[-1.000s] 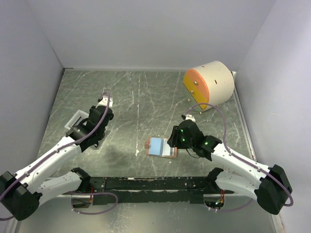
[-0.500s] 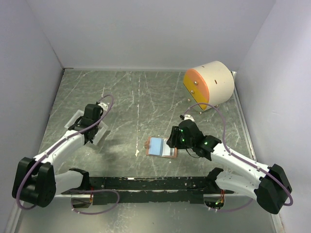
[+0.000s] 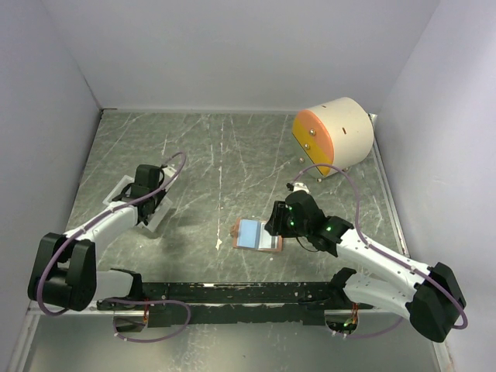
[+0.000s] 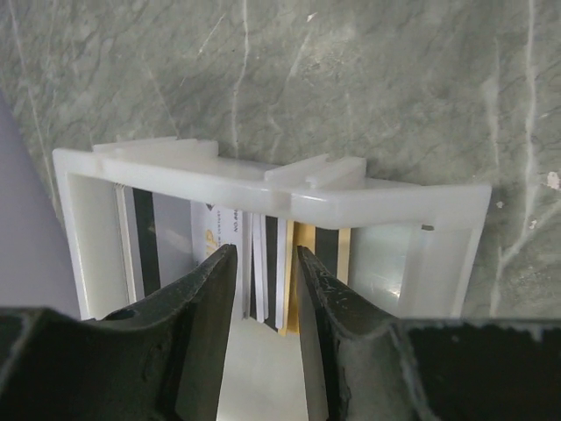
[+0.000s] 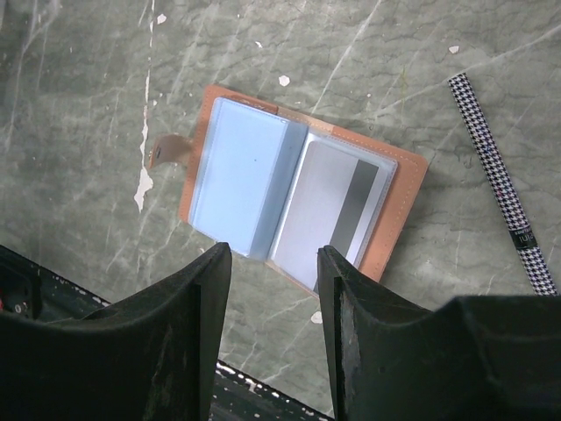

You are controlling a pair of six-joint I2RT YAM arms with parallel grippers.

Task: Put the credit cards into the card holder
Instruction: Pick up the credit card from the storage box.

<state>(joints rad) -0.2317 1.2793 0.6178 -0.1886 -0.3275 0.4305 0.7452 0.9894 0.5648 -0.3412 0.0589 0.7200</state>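
The card holder (image 3: pixel 235 230) lies open on the table in front of the right arm. In the right wrist view its salmon cover (image 5: pixel 405 206) frames a light blue card (image 5: pixel 237 180) on the left page and a grey card with a dark stripe (image 5: pixel 337 206) on the right. My right gripper (image 5: pixel 273 254) is open and empty, hovering just above its near edge. My left gripper (image 4: pixel 266 253) is open inside the white tray (image 4: pixel 263 184). Its jaws straddle several credit cards standing on edge: white ones (image 4: pixel 263 263), an orange-amber one (image 4: pixel 305 233), and a dark one (image 4: pixel 145 237) off to the left.
A big cream cylinder with an orange face (image 3: pixel 335 136) lies at the back right. A houndstooth-patterned pen (image 5: pixel 500 180) lies right of the card holder. The tray (image 3: pixel 164 219) sits near the left wall. A black rail (image 3: pixel 232 293) runs along the front edge.
My left arm has pulled back and swung left, bringing its gripper down into the white tray. The right arm and the card holder have not moved.
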